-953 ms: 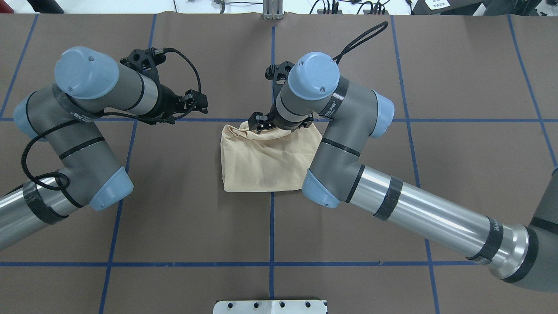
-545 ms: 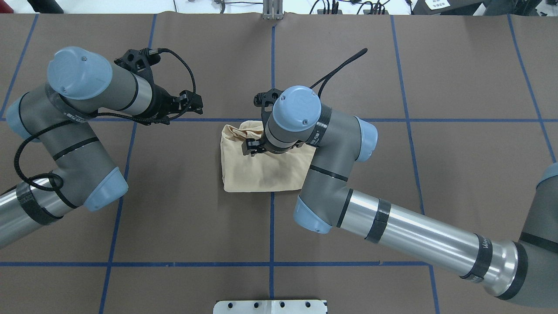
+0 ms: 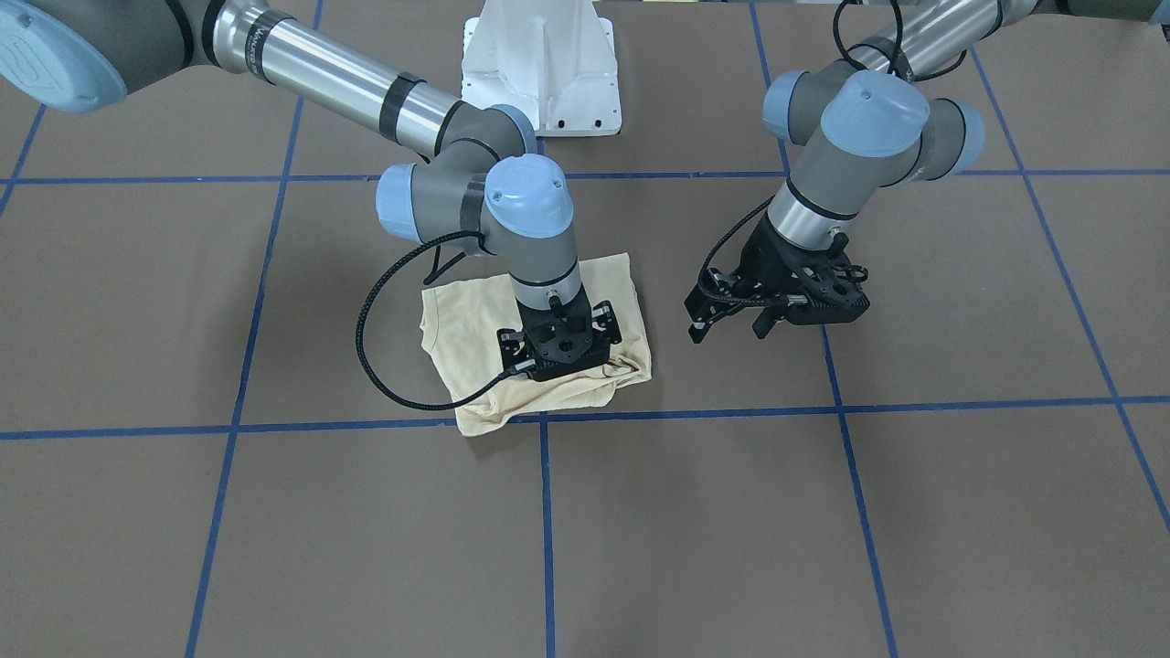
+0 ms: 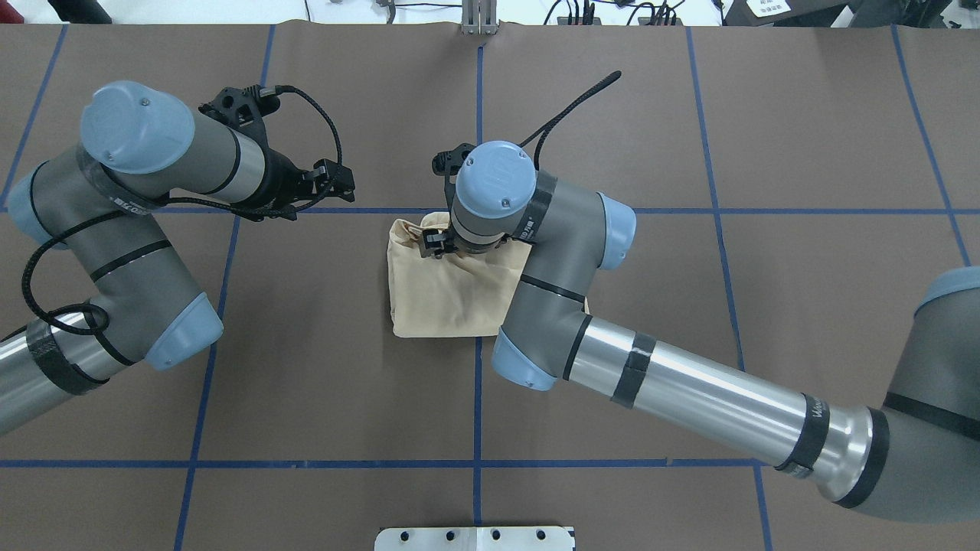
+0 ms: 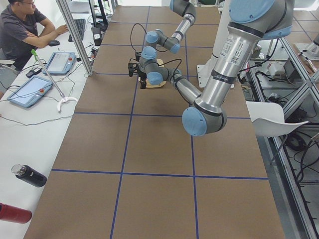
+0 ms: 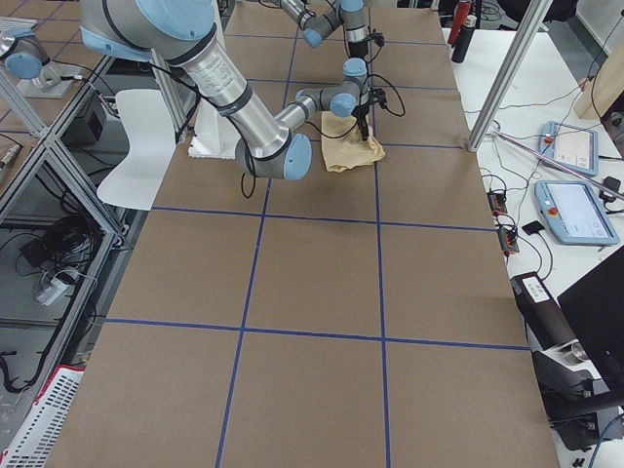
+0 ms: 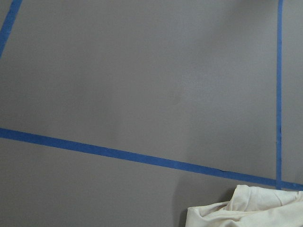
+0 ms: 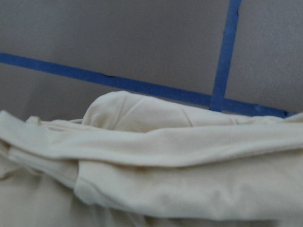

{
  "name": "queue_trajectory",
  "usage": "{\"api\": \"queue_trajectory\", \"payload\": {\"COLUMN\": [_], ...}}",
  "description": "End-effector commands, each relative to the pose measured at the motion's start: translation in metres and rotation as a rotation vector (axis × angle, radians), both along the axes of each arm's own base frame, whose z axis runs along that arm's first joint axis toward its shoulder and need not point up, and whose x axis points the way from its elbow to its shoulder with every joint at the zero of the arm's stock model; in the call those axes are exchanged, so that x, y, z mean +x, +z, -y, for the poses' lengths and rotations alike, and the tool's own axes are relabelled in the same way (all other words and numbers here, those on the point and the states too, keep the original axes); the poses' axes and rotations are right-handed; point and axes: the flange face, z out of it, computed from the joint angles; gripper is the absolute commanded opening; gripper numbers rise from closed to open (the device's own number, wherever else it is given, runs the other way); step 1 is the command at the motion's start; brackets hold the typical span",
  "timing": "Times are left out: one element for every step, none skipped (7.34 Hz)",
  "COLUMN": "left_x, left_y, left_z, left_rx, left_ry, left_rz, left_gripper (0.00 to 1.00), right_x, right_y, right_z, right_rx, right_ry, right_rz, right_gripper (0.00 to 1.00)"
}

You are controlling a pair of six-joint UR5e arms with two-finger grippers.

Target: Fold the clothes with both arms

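Note:
The cream-yellow shirt lies folded into a small square bundle at the table's middle, with bunched folds along its far edge. No print or label shows. It also shows in the front view, the left wrist view and close up in the right wrist view. My right gripper points straight down on the bundle's far left part. Its linkage looks spread open, and the fingertips are hidden under the wrist. My left gripper hangs open and empty above bare table, left of the shirt.
Brown table cover with a blue tape grid. The white pedestal base stands at the robot's side. A metal plate sits at the near edge. An operator sits at a side bench with tablets and bottles.
My right wrist has come back over the shirt from its far edge, then shifted left and slightly away. The left arm has drifted a little to the left, still open.

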Motion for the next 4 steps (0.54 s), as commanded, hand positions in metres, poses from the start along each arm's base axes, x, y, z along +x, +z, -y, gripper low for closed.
{"api": "queue_trajectory", "payload": {"left_x": [0.001, 0.0, 0.0, -0.006], "left_y": [0.001, 0.0, 0.0, 0.0], "left_z": [-0.001, 0.0, 0.0, 0.004], "left_rx": [-0.006, -0.008, -0.006, -0.001], "left_ry": [-0.001, -0.004, -0.004, -0.009], "left_rz": [-0.001, -0.003, -0.002, -0.001], "left_gripper": [1.0, 1.0, 1.0, 1.0], "right_x": [0.008, 0.008, 0.012, 0.024], "right_y": [-0.004, -0.003, -0.006, -0.005], "right_z": [0.032, 0.036, 0.041, 0.052], "right_rx": [0.018, 0.026, 0.029, 0.043], "right_ry": [0.02, 0.035, 0.041, 0.043], "right_rz": [-0.028, -0.039, -0.037, -0.043], "right_gripper": [0.98, 0.98, 0.98, 0.99]}}
